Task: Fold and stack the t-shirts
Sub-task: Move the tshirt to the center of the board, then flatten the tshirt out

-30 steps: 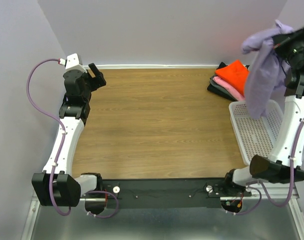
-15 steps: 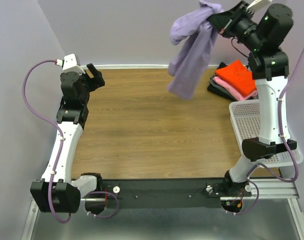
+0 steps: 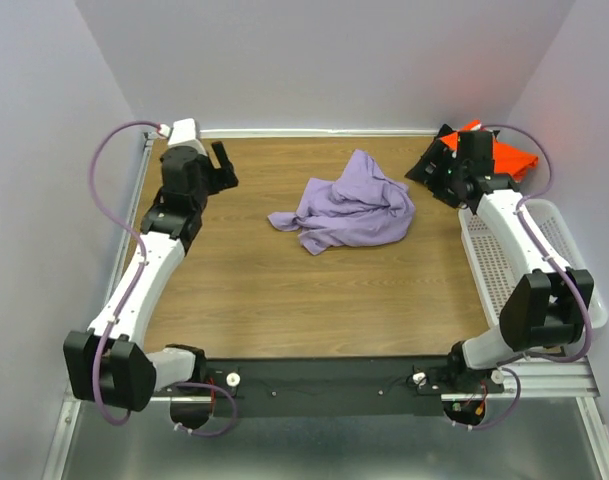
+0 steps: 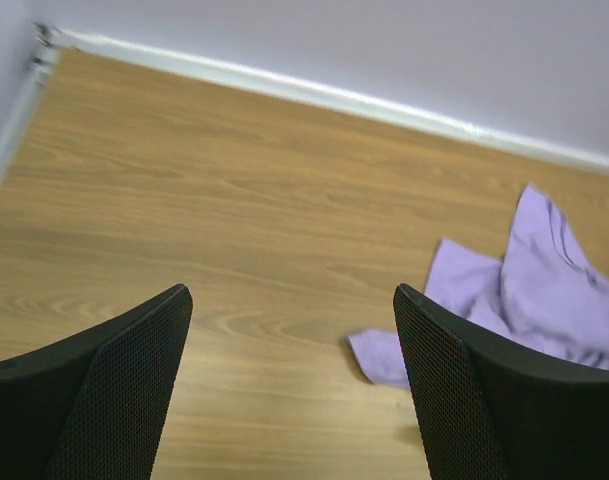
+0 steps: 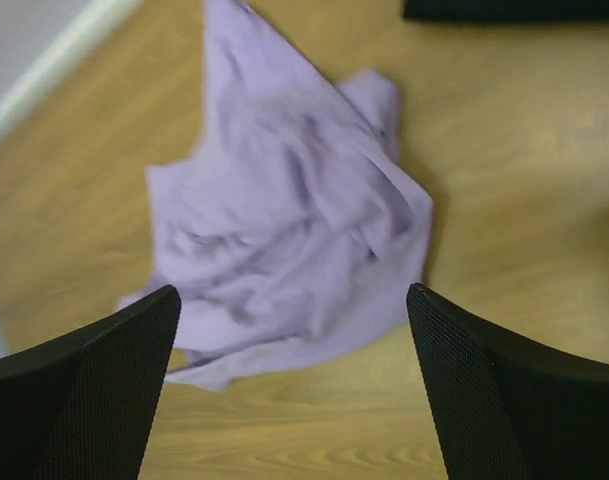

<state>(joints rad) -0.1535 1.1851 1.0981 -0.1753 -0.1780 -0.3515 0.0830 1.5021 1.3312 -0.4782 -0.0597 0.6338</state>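
A lavender-purple t-shirt (image 3: 352, 212) lies crumpled on the wooden table, a little behind its middle. My right gripper (image 3: 431, 168) hovers just right of it, open and empty. In the right wrist view the shirt (image 5: 284, 220) lies loose beyond the spread gripper (image 5: 292, 292). My left gripper (image 3: 227, 166) stands open at the back left, well clear of the cloth. From the left wrist, the shirt (image 4: 544, 290) shows at the right, past the gripper (image 4: 292, 290). A folded orange-red t-shirt (image 3: 511, 156) sits at the back right, partly hidden behind the right arm.
A white mesh basket (image 3: 489, 265) stands along the table's right edge beneath the right arm. Walls close in the table at the back and on both sides. A dark strip (image 5: 504, 8) crosses the top of the right wrist view.
The right arm swung the lavender shirt from above the basket out over the table and let it go. It now lies crumpled there. The left arm shifted slightly inward.
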